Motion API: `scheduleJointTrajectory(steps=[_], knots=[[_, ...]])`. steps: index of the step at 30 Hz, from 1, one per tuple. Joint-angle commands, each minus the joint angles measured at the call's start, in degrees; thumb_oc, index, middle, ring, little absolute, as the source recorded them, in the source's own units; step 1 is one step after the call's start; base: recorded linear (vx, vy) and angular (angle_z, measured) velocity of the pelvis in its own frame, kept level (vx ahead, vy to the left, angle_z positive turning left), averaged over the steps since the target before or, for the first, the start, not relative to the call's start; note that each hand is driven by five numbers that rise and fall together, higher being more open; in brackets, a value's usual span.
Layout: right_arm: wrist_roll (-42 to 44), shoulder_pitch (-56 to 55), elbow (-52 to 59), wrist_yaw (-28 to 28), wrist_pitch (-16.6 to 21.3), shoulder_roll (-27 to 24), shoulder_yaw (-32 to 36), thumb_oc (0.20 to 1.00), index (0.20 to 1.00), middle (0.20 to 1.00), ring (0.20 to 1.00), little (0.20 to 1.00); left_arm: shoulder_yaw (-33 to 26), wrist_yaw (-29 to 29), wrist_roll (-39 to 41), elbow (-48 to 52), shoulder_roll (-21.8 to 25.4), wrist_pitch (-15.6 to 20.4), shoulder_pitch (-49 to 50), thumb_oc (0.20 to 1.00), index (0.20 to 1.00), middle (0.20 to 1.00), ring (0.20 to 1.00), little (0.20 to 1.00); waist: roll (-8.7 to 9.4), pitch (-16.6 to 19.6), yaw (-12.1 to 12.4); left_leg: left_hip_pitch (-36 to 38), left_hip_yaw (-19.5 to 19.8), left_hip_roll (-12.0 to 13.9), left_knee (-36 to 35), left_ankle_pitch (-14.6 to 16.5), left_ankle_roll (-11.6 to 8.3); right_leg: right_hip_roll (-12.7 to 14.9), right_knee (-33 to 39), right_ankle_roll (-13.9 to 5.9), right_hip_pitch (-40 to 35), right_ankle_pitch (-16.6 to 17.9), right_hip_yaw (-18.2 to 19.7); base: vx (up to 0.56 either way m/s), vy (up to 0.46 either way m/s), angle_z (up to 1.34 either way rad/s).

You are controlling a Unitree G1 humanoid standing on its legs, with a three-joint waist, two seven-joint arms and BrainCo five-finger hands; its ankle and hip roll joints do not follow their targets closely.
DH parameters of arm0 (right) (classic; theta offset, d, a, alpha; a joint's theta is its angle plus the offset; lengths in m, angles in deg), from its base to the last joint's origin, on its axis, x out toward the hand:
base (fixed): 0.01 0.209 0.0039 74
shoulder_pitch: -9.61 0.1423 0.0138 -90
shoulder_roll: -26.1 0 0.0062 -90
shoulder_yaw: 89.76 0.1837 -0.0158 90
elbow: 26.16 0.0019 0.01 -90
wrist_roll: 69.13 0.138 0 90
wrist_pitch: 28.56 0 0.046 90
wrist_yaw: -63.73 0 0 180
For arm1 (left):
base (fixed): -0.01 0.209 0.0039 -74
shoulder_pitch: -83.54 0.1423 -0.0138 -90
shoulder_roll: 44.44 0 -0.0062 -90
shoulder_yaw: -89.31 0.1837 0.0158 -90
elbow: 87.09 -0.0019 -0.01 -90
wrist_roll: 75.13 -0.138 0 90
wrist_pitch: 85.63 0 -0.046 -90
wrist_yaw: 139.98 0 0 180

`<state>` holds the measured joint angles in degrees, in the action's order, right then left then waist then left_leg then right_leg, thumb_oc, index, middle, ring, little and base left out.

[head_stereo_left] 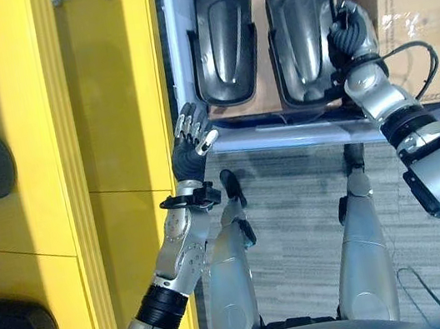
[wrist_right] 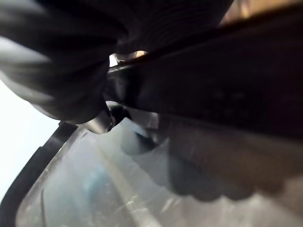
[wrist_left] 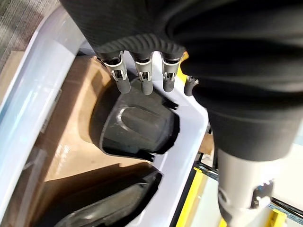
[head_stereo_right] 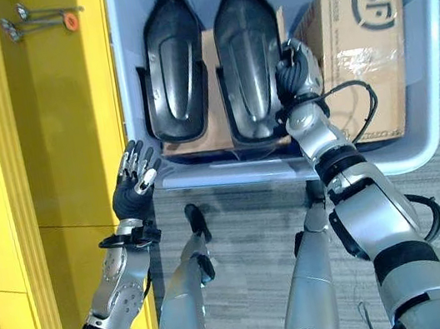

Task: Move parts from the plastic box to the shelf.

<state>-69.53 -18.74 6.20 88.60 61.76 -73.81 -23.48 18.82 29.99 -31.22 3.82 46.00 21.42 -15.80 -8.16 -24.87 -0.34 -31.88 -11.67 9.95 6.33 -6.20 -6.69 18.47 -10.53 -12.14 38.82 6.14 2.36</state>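
Right eye view: right hand point(head_stereo_right: 298, 67) curled on the right-hand part point(head_stereo_right: 248, 63) inside the plastic box point(head_stereo_right: 436, 94), probably clamped for lifting out. Left hand point(head_stereo_right: 134, 181) waiting, fingers spread, beside the box's near-left corner, facing the box.

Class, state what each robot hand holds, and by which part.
Right hand grips the right-hand black part by its side edge. Left hand holds nothing.

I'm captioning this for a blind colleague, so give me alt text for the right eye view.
The robot's right hand reaches into a pale plastic box, against the right-hand of two black moulded parts standing side by side beside a cardboard carton. Its left hand hovers open outside the box's near left corner, next to a yellow shelf.
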Motion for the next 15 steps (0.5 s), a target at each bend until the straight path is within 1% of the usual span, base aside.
scheduleJointTrajectory(steps=[1, 2, 6, 7, 8, 9, 11, 12, 15], knots=[[-2.0, -0.3, 3.1, -1.1, 1.6, 1.7, -2.0, 0.200, 0.200, 0.200, 0.200, 0.200, -2.1, 1.7, 0.5, 2.3, 3.0, 1.9, -1.1, 1.000, 1.000, 1.000, 1.000, 1.000, 3.43, -1.1, 2.1, 4.6, 2.9, -2.9, -0.1, 3.6, 0.33, -3.6, 2.3, 2.50, -3.9, 3.7, -1.4, 0.03, -0.010, 0.02], [-1.9, -0.5, 3.9, -1.1, 1.6, 1.5, -1.8, 0.200, 0.200, 0.200, 0.200, 0.200, -2.4, 1.8, 0.5, 1.9, 3.1, 1.9, -0.9, 1.000, 1.000, 1.000, 1.000, 1.000, 3.54, -0.9, 2.1, 5.3, 2.9, -2.8, -0.2, 3.7, 0.36, -3.5, 2.4, 2.47, -4.6, 3.7, -1.4, 0.05, -0.018, 0.02], [-2.8, -3.0, 15.3, 0.2, 2.1, -1.3, 0.9, 0.200, 0.200, 0.200, 0.200, 0.200, -3.6, 2.2, 0.2, 1.1, 3.4, 1.6, 1.0, 1.000, 1.000, 1.000, 1.000, 1.000, 4.57, 1.0, 2.0, 9.7, 2.7, -2.1, -2.0, 3.2, 0.17, -3.7, 3.5, 2.32, -8.5, 3.8, -1.7, 0.05, -0.037, 0.00], [-3.2, -5.2, 23.0, 0.7, 2.8, -2.5, 3.1, 0.200, 0.200, 0.200, 0.200, 0.200, -4.7, 2.4, -0.1, 0.5, 3.6, 1.4, 2.0, 1.000, 1.000, 1.000, 1.000, 1.000, 5.16, 1.9, 1.7, 12.4, 2.3, -1.5, -2.5, 3.5, -0.01, -4.0, 3.8, 2.17, -10.8, 3.3, -2.0, 0.05, -0.053, 0.00], [-3.2, -5.3, 23.2, 0.7, 2.8, -2.5, 3.2, 0.200, 0.200, 0.200, 0.200, 0.200, -4.8, 2.4, -0.1, 0.5, 3.6, 1.4, 2.0, 1.000, 1.000, 1.000, 1.000, 1.000, 5.24, 2.0, 1.8, 12.3, 2.2, -1.5, -2.6, 3.2, 0.00, -3.9, 4.0, 2.20, -10.7, 3.6, -1.9, 0.09, -0.069, -0.06], [-4.7, -8.1, 29.5, 0.9, 3.4, -2.9, 5.2, 0.200, 0.200, 0.200, 0.200, 0.200, -5.8, 2.5, -0.4, -0.3, 3.6, 1.1, 2.9, 1.000, 1.000, 1.000, 1.000, 1.000, 5.62, 3.3, 1.6, 14.3, 2.1, -1.0, -3.4, 3.1, -0.08, -4.2, 4.4, 2.04, -12.4, 3.4, -2.0, 0.06, -0.043, -0.05], [-4.4, -11.4, 35.6, 0.7, 4.5, -2.3, 7.4, 0.200, 0.200, 0.200, 0.200, 0.200, -6.8, 2.7, -0.8, -0.9, 3.5, 0.7, 4.2, 1.000, 1.000, 1.000, 1.000, 1.000, 5.98, 4.9, 1.6, 16.7, 1.8, -0.7, -4.4, 2.9, -0.23, -4.2, 5.2, 1.90, -14.6, 3.1, -2.1, 0.07, -0.053, -0.06], [-4.4, -11.6, 35.7, 0.6, 4.5, -2.3, 7.5, 0.200, 0.200, 0.200, 0.200, 0.200, -6.8, 2.7, -0.8, -0.9, 3.5, 0.7, 4.2, 1.000, 1.000, 1.000, 1.000, 1.000, 6.00, 4.9, 1.6, 16.8, 1.7, -0.7, -4.5, 2.9, -0.23, -4.2, 5.2, 1.90, -14.7, 3.2, -2.1, 0.03, -0.042, -0.07], [-1.2, -15.8, 42.6, -0.1, 7.2, -0.1, 9.7, 0.200, 0.200, 0.200, 0.200, 0.200, -7.8, 3.3, -1.5, -1.5, 3.5, 0.0, 5.6, 1.000, 1.000, 1.000, 1.000, 1.000, 6.20, 6.8, 1.3, 19.6, 1.3, -0.4, -6.0, 2.3, -0.45, -4.2, 6.1, 1.71, -17.0, 3.1, -2.3, 0.05, -0.042, -0.05]])
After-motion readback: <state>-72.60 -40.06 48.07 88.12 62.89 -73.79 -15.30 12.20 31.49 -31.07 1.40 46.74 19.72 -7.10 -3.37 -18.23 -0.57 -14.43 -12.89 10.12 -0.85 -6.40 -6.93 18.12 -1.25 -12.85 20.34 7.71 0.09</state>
